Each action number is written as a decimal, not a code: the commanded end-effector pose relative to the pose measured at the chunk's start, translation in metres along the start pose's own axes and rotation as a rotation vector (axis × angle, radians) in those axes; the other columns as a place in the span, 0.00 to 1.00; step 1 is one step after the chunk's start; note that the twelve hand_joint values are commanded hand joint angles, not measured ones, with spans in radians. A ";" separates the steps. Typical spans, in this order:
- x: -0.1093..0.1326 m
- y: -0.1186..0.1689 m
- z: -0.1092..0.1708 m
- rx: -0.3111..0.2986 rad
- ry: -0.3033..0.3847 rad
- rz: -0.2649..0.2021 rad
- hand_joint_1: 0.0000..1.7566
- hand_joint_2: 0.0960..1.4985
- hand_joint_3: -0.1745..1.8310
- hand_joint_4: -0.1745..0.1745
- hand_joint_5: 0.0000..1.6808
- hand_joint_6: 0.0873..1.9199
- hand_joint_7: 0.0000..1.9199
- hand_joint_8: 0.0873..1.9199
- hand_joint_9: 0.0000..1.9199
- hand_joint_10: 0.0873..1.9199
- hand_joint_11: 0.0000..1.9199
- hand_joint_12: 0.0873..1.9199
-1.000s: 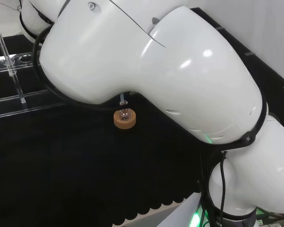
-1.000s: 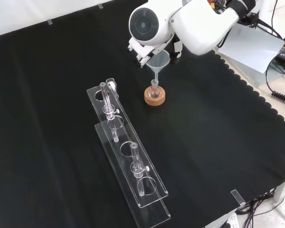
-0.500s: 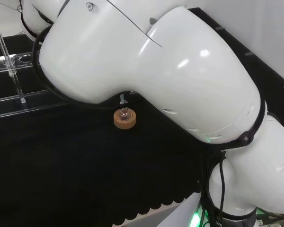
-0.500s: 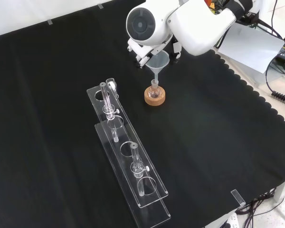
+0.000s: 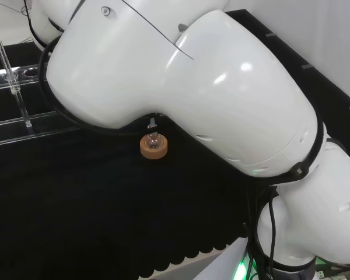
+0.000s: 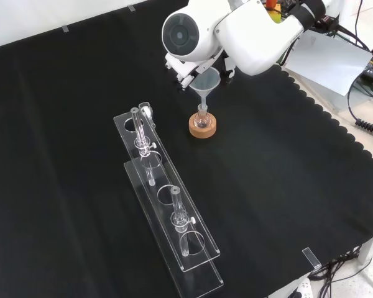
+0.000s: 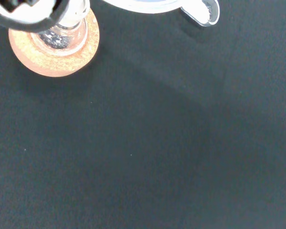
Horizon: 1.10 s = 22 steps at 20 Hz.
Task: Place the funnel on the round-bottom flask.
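A small clear round-bottom flask (image 6: pixel 202 119) stands upright in a cork ring (image 6: pixel 202 129) near the middle of the cloth. The clear funnel (image 6: pixel 206 81) hangs straight above it, its stem reaching down to the flask's neck. My hand (image 6: pixel 184 70) sits at the funnel's left rim in the front view, under the arm's big white link, with fingers pinched on the rim. In the head view the flask (image 5: pixel 153 139) and cork ring (image 5: pixel 153 148) peek out below the arm, the funnel stem (image 5: pixel 151 122) above them. The wrist view has the cork ring (image 7: pixel 47 59), the flask (image 7: pixel 62 37), the funnel rim (image 7: pixel 148 4) and part of the hand (image 7: pixel 24 12).
A long clear rack (image 6: pixel 168 205) with upright test tubes stands left of and nearer than the flask in the front view; in the head view it is the rack (image 5: pixel 23 125) at the far left. Papers and cables (image 6: pixel 336 56) lie beyond the cloth's scalloped right edge.
The arm's link and the hand with the funnel have drifted slightly to the left in the front view. The flask and its cork ring stay put.
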<state>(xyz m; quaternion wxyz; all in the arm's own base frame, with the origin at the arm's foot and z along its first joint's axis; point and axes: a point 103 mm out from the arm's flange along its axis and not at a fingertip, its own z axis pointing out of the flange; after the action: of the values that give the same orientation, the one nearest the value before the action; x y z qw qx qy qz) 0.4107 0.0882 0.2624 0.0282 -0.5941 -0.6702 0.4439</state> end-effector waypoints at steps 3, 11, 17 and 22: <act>0.001 0.002 0.002 0.007 0.002 -0.004 0.50 0.40 0.43 0.60 0.43 0.42 0.46 0.30 0.60 0.22 0.28 0.64; 0.005 0.011 0.007 0.007 0.002 -0.010 0.50 0.40 0.43 0.59 0.43 0.42 0.46 0.30 0.60 0.22 0.28 0.64; 0.007 0.011 0.006 0.008 -0.005 -0.005 0.50 0.41 0.43 0.58 0.43 0.42 0.46 0.30 0.60 0.22 0.28 0.64; 0.006 0.014 0.006 0.013 -0.010 -0.001 0.50 0.41 0.43 0.58 0.43 0.42 0.46 0.30 0.60 0.22 0.28 0.64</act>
<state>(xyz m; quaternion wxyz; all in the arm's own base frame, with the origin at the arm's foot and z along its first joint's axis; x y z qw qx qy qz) 0.4157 0.0885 0.2482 0.0295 -0.5916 -0.6686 0.4496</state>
